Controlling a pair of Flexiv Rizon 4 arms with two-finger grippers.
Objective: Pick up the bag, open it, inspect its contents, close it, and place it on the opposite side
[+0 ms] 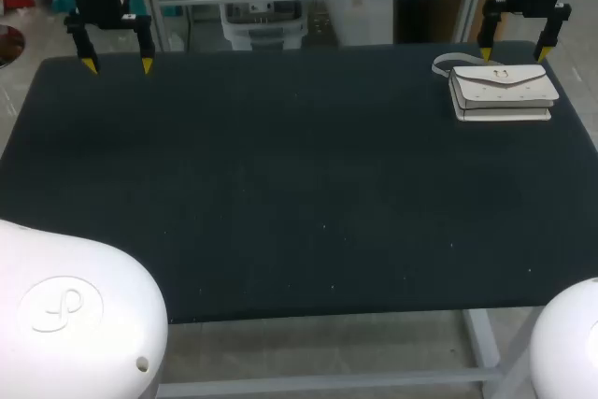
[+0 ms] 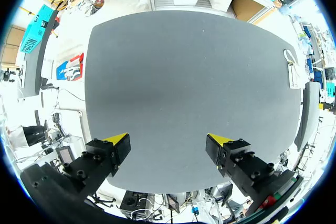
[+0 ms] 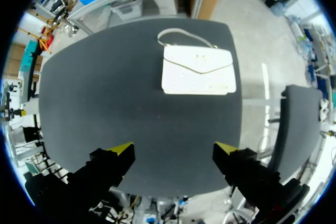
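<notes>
A small white handbag point(image 1: 503, 91) with a flap and a thin strap lies flat and closed at the far right of the dark table point(image 1: 280, 203). My right gripper point(image 1: 513, 50) hangs open just behind it, above the table's far edge, with nothing in it. In the right wrist view the handbag point(image 3: 198, 70) lies well ahead of the open right gripper point(image 3: 174, 148). My left gripper point(image 1: 118, 64) stands open and empty over the far left corner. From the left wrist, the handbag point(image 2: 294, 72) shows only as a sliver at the table's far side, well away from the left gripper point(image 2: 168, 140).
The table top point(image 2: 184, 87) bears nothing besides the bag. A metal frame with a bin under it stands just behind the far edge point(image 1: 308, 44).
</notes>
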